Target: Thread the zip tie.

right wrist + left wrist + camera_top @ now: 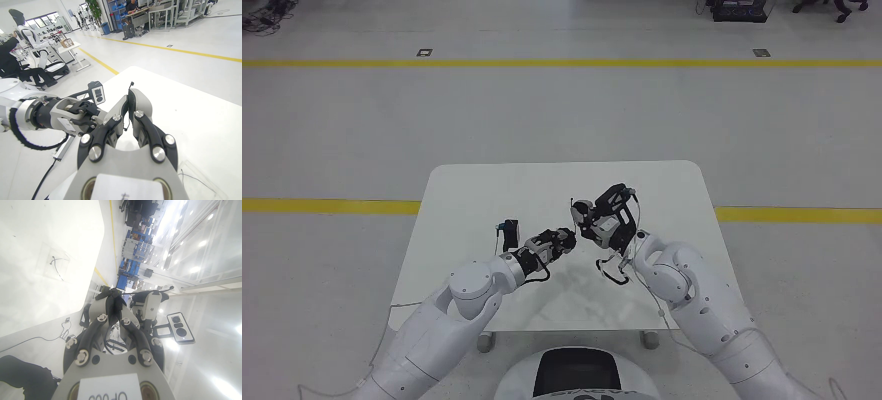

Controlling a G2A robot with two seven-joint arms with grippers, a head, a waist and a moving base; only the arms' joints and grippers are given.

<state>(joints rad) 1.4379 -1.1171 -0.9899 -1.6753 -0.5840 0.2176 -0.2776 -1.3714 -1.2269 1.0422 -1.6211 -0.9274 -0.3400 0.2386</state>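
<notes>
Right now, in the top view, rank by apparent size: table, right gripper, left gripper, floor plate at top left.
1. table.
2. right gripper, possibly only because it sits nearer the camera.
3. left gripper.
4. floor plate, smallest, but also farthest.

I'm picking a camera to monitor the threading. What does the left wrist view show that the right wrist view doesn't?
Left wrist view alone: the zip tie as a strap running from the left gripper's shut tip to the right gripper, its head sticking out beyond. Right wrist view alone: a thin black end dangling between the right gripper's fingers, and the left arm's wrist. Both: the two shut grippers, the zip tie, the white table and the clear tray holding thin black strands.
</notes>
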